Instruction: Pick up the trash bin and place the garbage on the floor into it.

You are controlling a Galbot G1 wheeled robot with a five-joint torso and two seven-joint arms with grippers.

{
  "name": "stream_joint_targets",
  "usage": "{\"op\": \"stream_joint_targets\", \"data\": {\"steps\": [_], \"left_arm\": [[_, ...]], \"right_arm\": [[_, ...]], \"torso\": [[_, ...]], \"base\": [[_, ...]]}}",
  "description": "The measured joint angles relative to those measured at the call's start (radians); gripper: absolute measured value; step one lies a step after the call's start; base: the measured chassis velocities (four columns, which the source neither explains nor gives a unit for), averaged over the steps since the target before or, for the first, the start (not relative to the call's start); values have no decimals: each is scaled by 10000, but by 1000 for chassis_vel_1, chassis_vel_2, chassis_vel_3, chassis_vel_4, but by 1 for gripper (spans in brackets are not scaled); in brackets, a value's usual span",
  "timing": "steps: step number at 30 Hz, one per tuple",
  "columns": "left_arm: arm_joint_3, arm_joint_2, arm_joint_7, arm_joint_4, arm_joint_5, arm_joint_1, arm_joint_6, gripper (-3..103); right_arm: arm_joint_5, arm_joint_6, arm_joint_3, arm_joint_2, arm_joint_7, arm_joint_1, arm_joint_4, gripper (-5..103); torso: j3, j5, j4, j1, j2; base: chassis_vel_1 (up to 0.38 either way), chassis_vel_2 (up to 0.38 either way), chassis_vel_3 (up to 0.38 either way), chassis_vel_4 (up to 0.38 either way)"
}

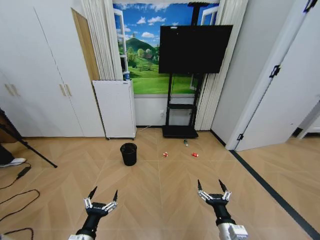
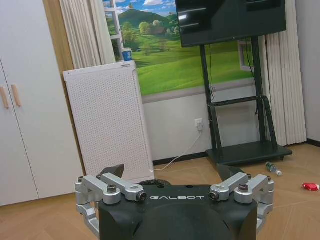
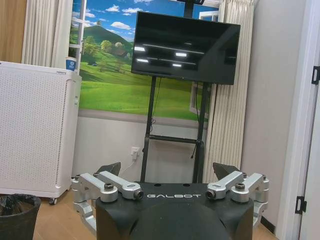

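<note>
The bin (image 1: 128, 153) stands on the floor (image 1: 165, 190), well ahead of you, near the white cabinet (image 1: 116, 109). The garbage (image 1: 194, 155) lies to its right. Your left hand (image 1: 102, 196) and right hand (image 1: 212, 188) hover low with fingers apart, ready because nothing is held yet.
</note>
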Motion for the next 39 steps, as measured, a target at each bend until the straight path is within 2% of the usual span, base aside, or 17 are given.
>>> {"op": "stream_joint_targets", "data": {"steps": [39], "left_arm": [[0, 0, 0, 0, 0, 0, 0, 100]], "right_arm": [[0, 0, 0, 0, 0, 0, 0, 100]], "torso": [[0, 0, 0, 0, 0]], "base": [[0, 0, 0, 0]]}}
